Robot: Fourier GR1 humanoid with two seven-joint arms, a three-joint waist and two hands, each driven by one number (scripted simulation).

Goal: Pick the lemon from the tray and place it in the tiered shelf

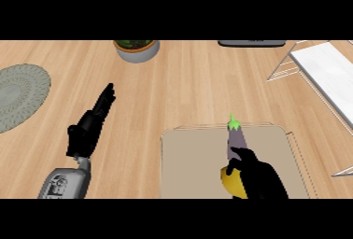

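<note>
Slim black left hand (88, 128) on a boxy grey forearm (66, 183); black right hand (260, 179).

Eggplant (236, 139) by lemon (229, 183), bare counter (193, 88) twd shelf (322, 73)

Tray (196, 163) near right, shelf (324, 70) far right, mat (21, 95) left.
On the tray an eggplant (236, 139) lay pointing far, the lemon (230, 183) at its near end with the right hand (260, 177) curled over it. A pot (137, 49) sat far centre. The left hand (89, 126) lay between mat and tray.
</note>
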